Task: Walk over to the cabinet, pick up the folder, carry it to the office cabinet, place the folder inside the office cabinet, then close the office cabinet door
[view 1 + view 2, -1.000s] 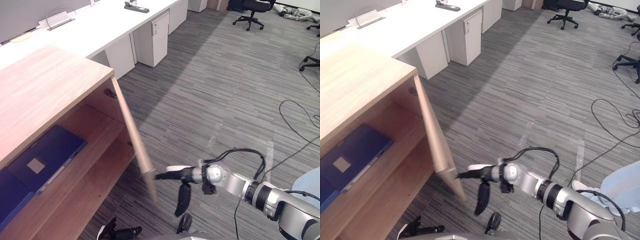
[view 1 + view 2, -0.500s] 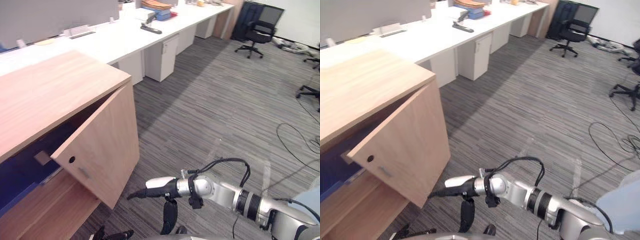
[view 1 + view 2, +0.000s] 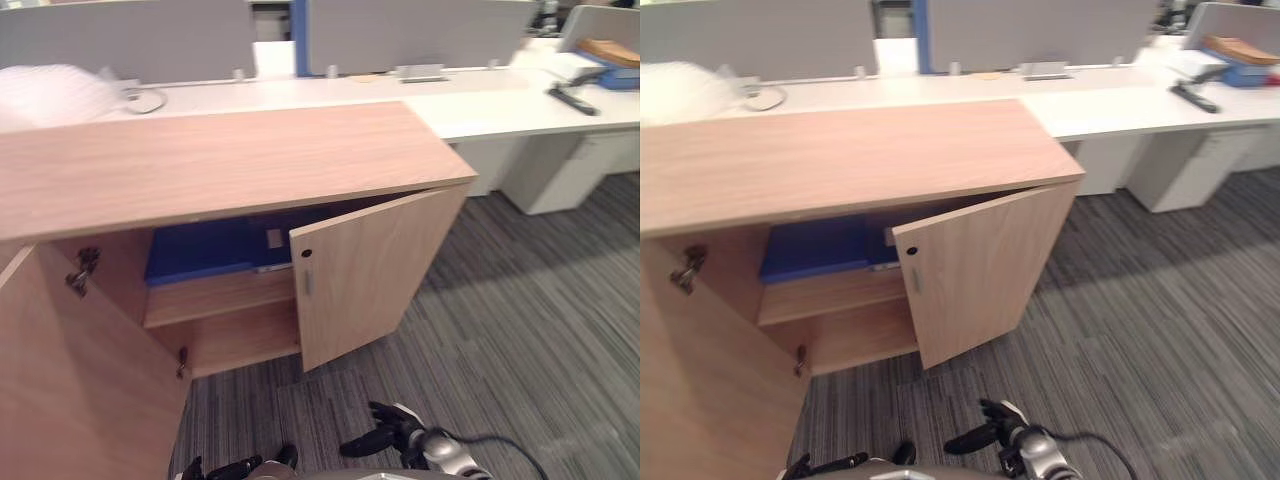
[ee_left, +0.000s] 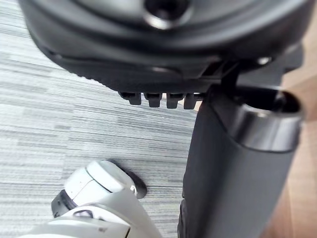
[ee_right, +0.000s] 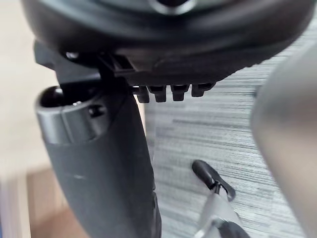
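Note:
The wooden office cabinet stands in front of me with a light wood top. Inside it, a blue folder lies flat on the upper shelf, partly hidden behind the right door, which stands ajar. The left door hangs wide open at the lower left. My right hand is low over the carpet, apart from the right door, open with its fingers stretched out and empty. My left hand shows at the bottom edge, open and empty. Each wrist view shows that hand's thumb over the carpet.
Behind the cabinet run white desks with grey partition screens. A white drawer pedestal stands under the desk at the right. Grey carpet lies open in front and to the right.
The view has swung round to face the cabinet. The right door has swung from wide open to nearly closed, and my right hand has dropped back low, away from it.

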Available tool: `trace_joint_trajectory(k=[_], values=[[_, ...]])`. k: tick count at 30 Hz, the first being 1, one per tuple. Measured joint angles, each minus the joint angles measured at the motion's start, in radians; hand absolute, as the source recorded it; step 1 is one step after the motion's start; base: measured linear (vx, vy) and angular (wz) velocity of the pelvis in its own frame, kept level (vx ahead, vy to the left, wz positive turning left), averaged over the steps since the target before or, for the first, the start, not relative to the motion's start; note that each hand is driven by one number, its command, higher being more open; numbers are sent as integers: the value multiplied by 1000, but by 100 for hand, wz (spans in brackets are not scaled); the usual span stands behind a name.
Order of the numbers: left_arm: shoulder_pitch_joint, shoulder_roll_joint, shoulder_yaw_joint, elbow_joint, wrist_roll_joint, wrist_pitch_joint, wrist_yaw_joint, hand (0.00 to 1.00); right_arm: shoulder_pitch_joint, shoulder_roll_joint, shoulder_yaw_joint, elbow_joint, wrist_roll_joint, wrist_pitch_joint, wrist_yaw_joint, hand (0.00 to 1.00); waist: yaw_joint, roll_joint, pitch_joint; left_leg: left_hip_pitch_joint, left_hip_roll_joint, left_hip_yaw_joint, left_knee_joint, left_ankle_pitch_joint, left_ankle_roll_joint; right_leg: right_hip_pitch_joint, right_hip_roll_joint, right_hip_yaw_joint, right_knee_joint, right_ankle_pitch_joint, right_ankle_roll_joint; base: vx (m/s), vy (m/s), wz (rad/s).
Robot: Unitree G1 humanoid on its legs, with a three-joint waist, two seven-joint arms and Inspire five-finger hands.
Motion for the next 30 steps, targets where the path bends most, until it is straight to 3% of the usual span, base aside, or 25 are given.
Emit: trace_joint_trajectory(k=[1,2,9,10,11,12,13,14,17,18,19,20,21,23,25,26,27,30], values=[[1,-13,0,2,0,2,6,100,28,-16,-69,-1,86,-3,-44,100,-14,26,-3,-2,30,-44,-22,32,-30,29,24,-64,-26,-1,-8,63,-174,104],[-2,-15,0,2,0,1,12,100,53,-24,-90,3,127,1,-64,100,-25,32,-8,-4,40,-77,-32,39,-43,53,34,-107,-45,-3,-15,73,-183,102],[2,-7,-16,-4,-69,-28,18,100,82,-20,-105,-3,189,0,-79,100,-19,13,5,-51,59,-146,-31,76,-91,151,96,-283,-133,7,-54,92,-174,75],[2,-7,-19,-5,-75,-29,16,100,81,-16,-103,-7,187,-1,-77,100,-20,14,7,-66,52,-128,-27,91,-82,150,94,-303,-133,7,-55,29,-67,93],[1,-9,-25,-8,-87,-33,13,100,75,-9,-105,-13,183,-6,-75,100,-21,12,14,-95,44,-29,-30,130,-40,149,81,-351,-134,11,-62,-21,32,103],[-9,-8,-26,-13,-104,-34,8,100,60,-2,-105,-16,160,-7,-75,100,-26,15,35,-128,54,186,27,81,54,144,71,-397,-140,17,-74,-44,49,104],[-19,-8,-19,-13,-122,-34,9,100,53,-1,-104,-19,147,-9,-74,100,-25,14,52,-178,81,318,127,25,95,148,66,-420,-137,19,-76,-77,35,102],[-20,-9,3,-27,-157,-50,19,100,52,-7,-110,-29,143,-7,-65,100,-20,17,67,-261,143,511,365,-80,119,163,55,-474,-136,18,-76,-48,0,84],[1,-3,-26,-33,-149,-55,15,100,62,-17,-115,-47,112,0,-66,100,-23,46,53,-258,195,666,666,-238,107,209,31,-580,-146,13,-53,80,81,94],[0,-7,-30,-27,-145,-53,12,100,61,-22,-115,-51,110,1,-65,100,-25,56,52,-244,201,671,673,-258,100,214,31,-597,-145,14,-43,163,196,93],[-6,-15,-29,-10,-144,-47,8,100,59,-30,-123,-56,111,1,-64,100,-30,82,50,-218,193,680,613,-315,85,215,39,-620,-120,9,-25,183,230,95],[-14,-17,-29,-8,-145,-41,2,100,59,-25,-147,-55,113,4,-65,100,-31,65,58,-195,153,669,552,-327,95,208,24,-626,-101,5,-20,206,270,110],[-12,-12,-28,-6,-147,-41,0,100,62,-5,-167,-53,113,5,-67,100,-28,43,61,-183,113,655,499,-303,109,198,4,-619,-91,5,-31,148,200,94],[-2,-4,-23,9,-153,-26,-3,100,69,12,-175,-52,113,6,-63,100,-27,19,49,-124,49,618,371,-247,118,200,12,-596,-137,-2,-43,72,65,77],[13,-4,-25,12,-148,-19,-3,100,80,13,-180,-62,115,1,-54,100,-32,21,39,-43,0,597,219,-175,121,189,19,-595,-177,13,-64,1,-25,64],[16,-7,-29,20,-136,-20,-5,100,92,13,-190,-77,125,0,-51,100,-44,31,27,20,-36,562,92,-110,125,177,19,-589,-186,62,-72,25,-35,71],[20,-8,-38,29,-134,-21,-8,100,94,11,-205,-75,132,1,-53,100,-48,34,8,56,-48,548,14,-71,116,180,16,-590,-189,76,-50,46,-34,60],[30,-18,-49,29,-134,-24,-28,100,92,7,-233,-75,152,-2,-52,100,-47,55,-2,92,-54,528,-91,-21,108,180,22,-601,-192,79,-46,44,-54,21]])
